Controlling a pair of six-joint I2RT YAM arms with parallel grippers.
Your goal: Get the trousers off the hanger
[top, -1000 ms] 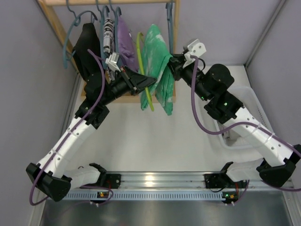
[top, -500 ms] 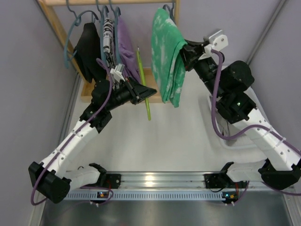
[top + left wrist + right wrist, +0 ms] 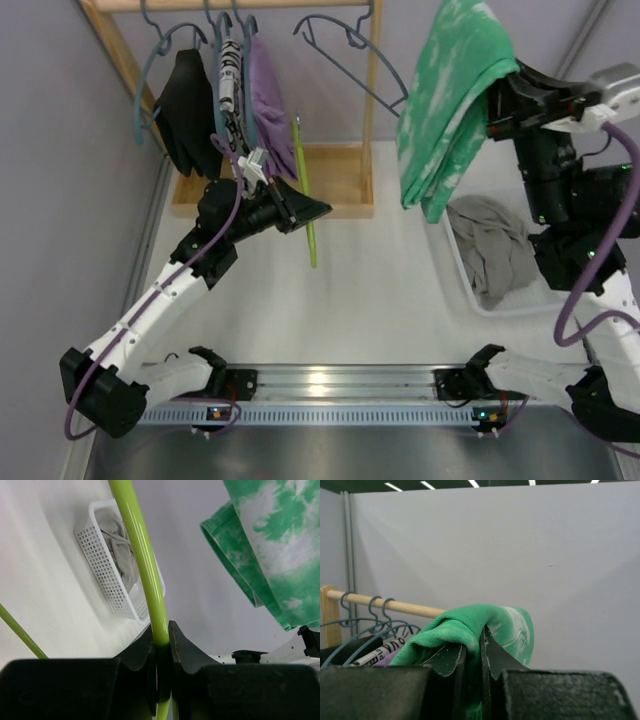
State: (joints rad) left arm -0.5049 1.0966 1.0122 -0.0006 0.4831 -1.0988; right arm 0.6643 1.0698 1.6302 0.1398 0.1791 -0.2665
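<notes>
The green tie-dye trousers (image 3: pixel 445 100) hang folded from my right gripper (image 3: pixel 497 100), high at the right above the white basket (image 3: pixel 455 255). My right gripper (image 3: pixel 481 652) is shut on the trousers' fold (image 3: pixel 470 627). The lime green hanger (image 3: pixel 303 190) is bare and held over the table by my left gripper (image 3: pixel 310 210), which is shut on its bar (image 3: pixel 145 570). The trousers also show in the left wrist view (image 3: pixel 280 545), apart from the hanger.
A wooden rack (image 3: pixel 372 110) at the back holds black (image 3: pixel 185 105), patterned and purple (image 3: pixel 268 100) garments on blue hangers; one empty blue hanger (image 3: pixel 345 60) swings there. The white basket holds grey cloth (image 3: pixel 495 245).
My right gripper has pulled the trousers off the green hanger, up and to the right over the basket. The left gripper has drawn the bare hanger down.
</notes>
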